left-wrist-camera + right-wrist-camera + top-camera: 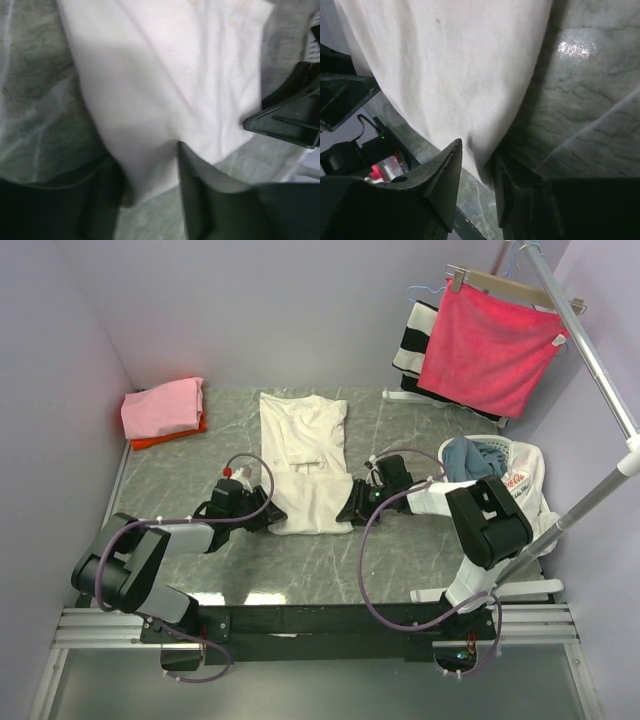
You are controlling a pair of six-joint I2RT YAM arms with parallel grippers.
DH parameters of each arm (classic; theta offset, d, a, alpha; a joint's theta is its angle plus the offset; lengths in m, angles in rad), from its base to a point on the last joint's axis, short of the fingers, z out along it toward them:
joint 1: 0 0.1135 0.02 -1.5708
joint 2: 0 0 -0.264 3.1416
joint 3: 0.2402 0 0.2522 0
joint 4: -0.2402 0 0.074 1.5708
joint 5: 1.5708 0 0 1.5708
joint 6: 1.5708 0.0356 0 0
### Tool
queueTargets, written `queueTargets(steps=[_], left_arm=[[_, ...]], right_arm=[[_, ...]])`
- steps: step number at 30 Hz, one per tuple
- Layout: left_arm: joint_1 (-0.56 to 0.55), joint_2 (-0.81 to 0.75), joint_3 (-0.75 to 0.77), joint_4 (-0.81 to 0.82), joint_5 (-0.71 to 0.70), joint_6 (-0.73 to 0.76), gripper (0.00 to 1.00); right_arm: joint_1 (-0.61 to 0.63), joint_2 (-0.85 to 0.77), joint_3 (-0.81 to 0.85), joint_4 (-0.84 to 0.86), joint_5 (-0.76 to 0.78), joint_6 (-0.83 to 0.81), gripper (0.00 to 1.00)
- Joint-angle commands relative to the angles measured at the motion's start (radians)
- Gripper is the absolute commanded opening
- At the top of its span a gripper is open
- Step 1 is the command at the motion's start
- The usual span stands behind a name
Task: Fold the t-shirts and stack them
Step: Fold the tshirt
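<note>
A cream t-shirt (303,440) lies flat on the grey marble table (420,560), folded into a long strip with its near end doubled over. My left gripper (268,512) sits at the shirt's near left corner. In the left wrist view its jaws (148,157) stand apart with that corner of the cream cloth (165,75) lying between them. My right gripper (350,510) is at the near right corner. Its jaws (477,150) stand apart around the hem of the shirt (445,65). A folded pink shirt (163,405) rests on an orange-red one (160,439) at the far left.
A bright red cloth (490,345) on a wooden hanger and a striped cloth (415,340) hang from a metal rack (590,350) at the back right. A white basket (525,475) holding blue cloth stands on the right beside the right arm.
</note>
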Motion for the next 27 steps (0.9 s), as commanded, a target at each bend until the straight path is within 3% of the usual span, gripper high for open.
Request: queueTargets(steps=[1,2,4,5,17,27], left_arm=[[-0.037,0.092,-0.005,-0.111,-0.05,0.021,0.27],[-0.04,0.095,-0.002,-0.115,-0.046,0.023,0.18],[-0.056,0.09,0.007,-0.157,-0.049,0.031,0.01],[-0.06,0.077,0.009,-0.177,-0.057,0.032,0.01],[-0.149,-0.262,-0.034,-0.511,-0.08,-0.028,0.01],[-0.287,-0.578,-0.082,-0.717,-0.107,-0.19,0.01]], right_arm=[[0.013,0.086,-0.002,-0.031,0.046,-0.001,0.29],[0.012,0.084,0.0,-0.029,0.045,-0.001,0.13],[0.012,0.064,-0.002,-0.031,0.04,-0.009,0.02],[0.013,0.055,-0.002,-0.034,0.041,-0.013,0.0],[0.016,-0.242,-0.163,-0.228,0.1,-0.076,0.0],[0.141,-0.508,-0.224,-0.379,0.083,-0.075,0.0]])
